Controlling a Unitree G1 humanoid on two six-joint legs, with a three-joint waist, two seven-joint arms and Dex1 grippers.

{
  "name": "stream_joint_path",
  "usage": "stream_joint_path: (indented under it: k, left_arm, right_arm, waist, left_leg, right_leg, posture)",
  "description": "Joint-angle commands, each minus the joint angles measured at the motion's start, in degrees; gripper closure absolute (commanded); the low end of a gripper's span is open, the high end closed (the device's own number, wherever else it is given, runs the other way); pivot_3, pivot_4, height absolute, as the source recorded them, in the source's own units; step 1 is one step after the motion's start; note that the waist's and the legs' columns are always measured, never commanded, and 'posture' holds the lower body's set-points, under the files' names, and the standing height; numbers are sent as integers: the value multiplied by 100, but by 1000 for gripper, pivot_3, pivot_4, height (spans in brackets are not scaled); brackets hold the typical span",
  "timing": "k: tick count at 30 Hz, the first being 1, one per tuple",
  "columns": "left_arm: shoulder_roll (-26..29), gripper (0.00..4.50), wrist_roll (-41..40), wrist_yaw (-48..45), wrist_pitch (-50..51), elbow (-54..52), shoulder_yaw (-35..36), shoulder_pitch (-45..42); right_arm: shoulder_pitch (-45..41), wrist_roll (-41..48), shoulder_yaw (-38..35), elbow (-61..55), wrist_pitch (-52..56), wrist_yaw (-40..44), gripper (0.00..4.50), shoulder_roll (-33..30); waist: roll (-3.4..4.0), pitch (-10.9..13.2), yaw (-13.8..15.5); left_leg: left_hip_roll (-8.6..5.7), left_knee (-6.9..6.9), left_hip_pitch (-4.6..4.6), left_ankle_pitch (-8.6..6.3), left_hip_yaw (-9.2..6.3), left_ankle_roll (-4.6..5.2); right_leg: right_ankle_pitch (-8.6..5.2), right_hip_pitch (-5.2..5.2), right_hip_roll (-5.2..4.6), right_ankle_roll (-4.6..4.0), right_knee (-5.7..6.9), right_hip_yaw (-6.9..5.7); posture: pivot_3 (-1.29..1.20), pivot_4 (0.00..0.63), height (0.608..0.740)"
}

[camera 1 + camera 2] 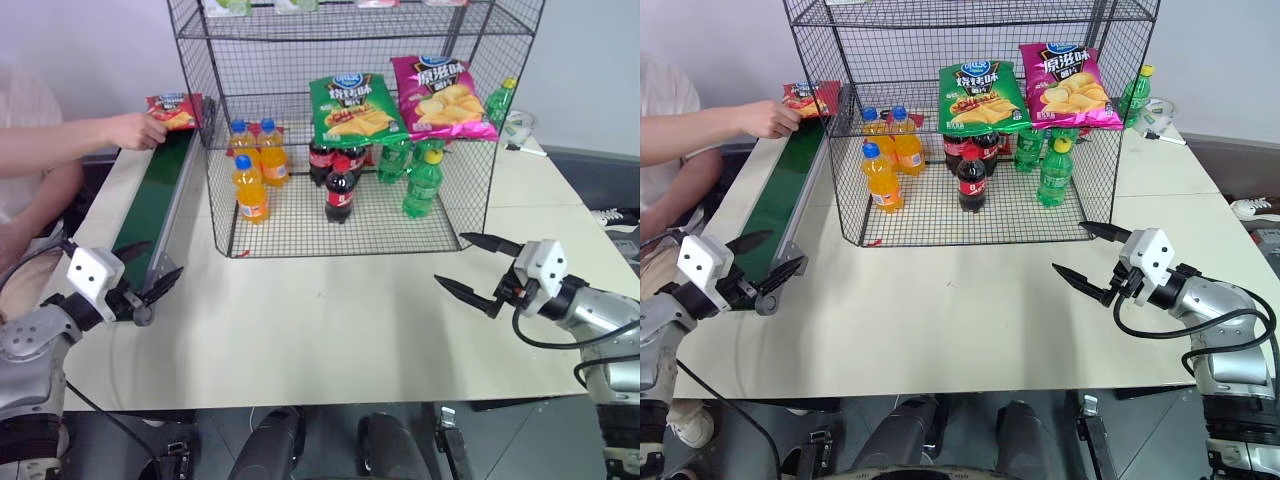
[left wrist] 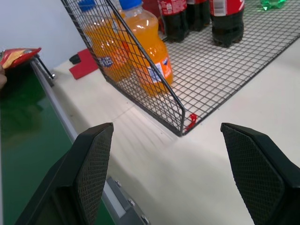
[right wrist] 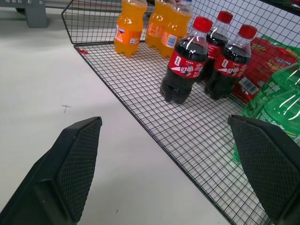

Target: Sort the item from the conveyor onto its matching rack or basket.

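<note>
A: Hovering level, both arms. Left gripper (image 1: 148, 268) sits at the near end of the conveyor (image 1: 150, 205), pointing fwd and inward, jaws wide apart, nothing btwn them. Right gripper (image 1: 478, 265) is over the bare table (image 1: 330, 330) just in front of the rack (image 1: 350, 120), pointing inward too, jaws apart, empty.

B: Where's the red chip bag (image 1: 176, 109)?

A: Far end of the conveyor, at the rack's left corner. A person's hand (image 1: 138, 130) has hold of its edge, forearm reaching in from the left. Well apart from both grippers.

B: What's in the rack?

A: Bottom tier: orange soda bottles (image 1: 252, 172) w/ blue caps on the left, dark cola bottles (image 1: 338, 185) w/ red labels in the middle, green bottles (image 1: 420, 180) on the right. Green chip bag (image 1: 352, 108) and magenta chip bag (image 1: 440, 97) sit on the tier above them, both w/ a blue oval logo at top and chips pictured.

B: Any text readable?

A: Large Chinese chars on the green and magenta bags, can't make them out. Cola labels in the right wrist view carry white script, also not legible. Orange bottles have a blue-and-white label, brand unclear. Red bag shows the blue oval, too small to read.

B: Anything else?

A: One more green bottle (image 1: 499, 100) w/ a yellow cap stands outside the rack's right wall.
</note>
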Motion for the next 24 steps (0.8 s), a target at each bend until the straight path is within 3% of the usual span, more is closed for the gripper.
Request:
stream_joint_path:
  k: [1,16,24]
  left_arm:
    - [128,693,-95,45,1,-223,207,30]
    - [172,693,-81,230,30,-455,483,475]
    - [111,693,265,662,-486,-629,841,1059]
  right_arm:
    - [-104,81,-32,-59,4,32,0,-28]
    - [-207,126,55,-33,70,118,0,-19]
    - [-234,464,274,-454,513,97,0,257]
  waist:
    - [0,0,3]
    - [0,0,3]
    - [0,0,-15]
  left_leg:
    - [0,0,0,0,0,0]
    - [0,-1,0,-1,0,-2]
    - [1,-3,0,-4,0,-6]
  right_leg:
    - [0,0,0,0,0,0]
    - [0,0,-1,-1,0,1]
    - [-1,-2,-1,-2,-1,2]
  posture:
    - [0,150,740]
    - [0,150,740]
    - [0,150,740]
